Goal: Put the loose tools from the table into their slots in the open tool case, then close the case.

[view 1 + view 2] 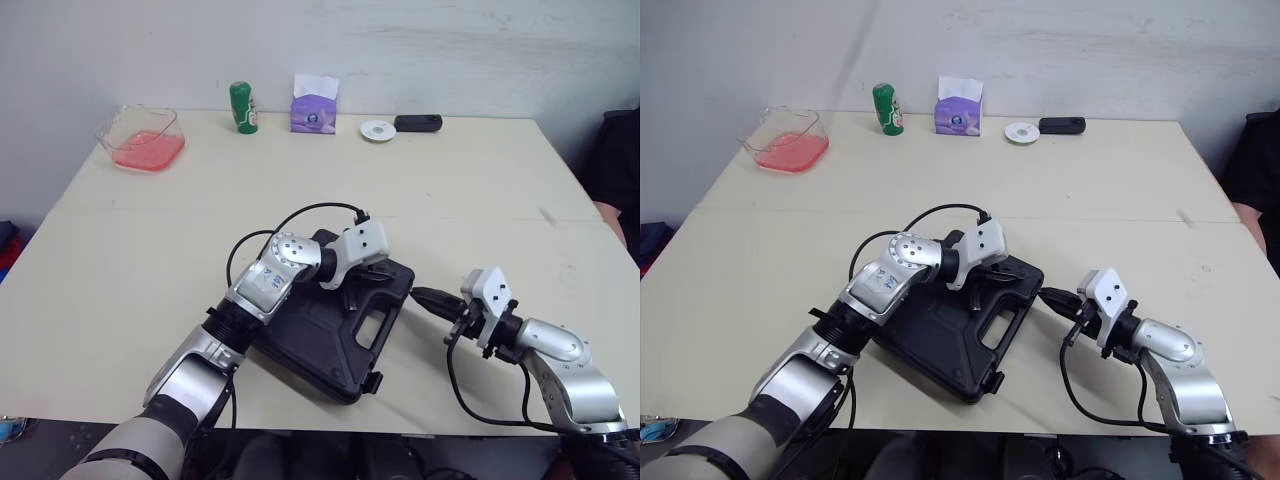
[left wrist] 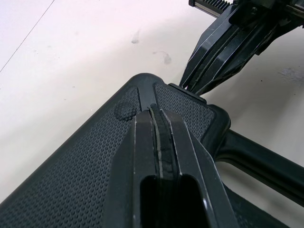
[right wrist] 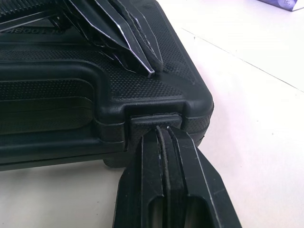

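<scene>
No text can be read: raised lettering (image 3: 29,31) on the tool case (image 3: 61,88) is illegible, as is print on the green can (image 1: 243,107) and purple tissue pack (image 1: 314,105) at twelve o'clock.

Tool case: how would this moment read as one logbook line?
tool case: lid down, on table | left end effector: shut, tip on lid | right end effector: shut, tip at latch

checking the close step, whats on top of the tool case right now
The shut left gripper rests on the closed tool case near its handle. Whatever lies inside is covered and cannot be seen.
</scene>
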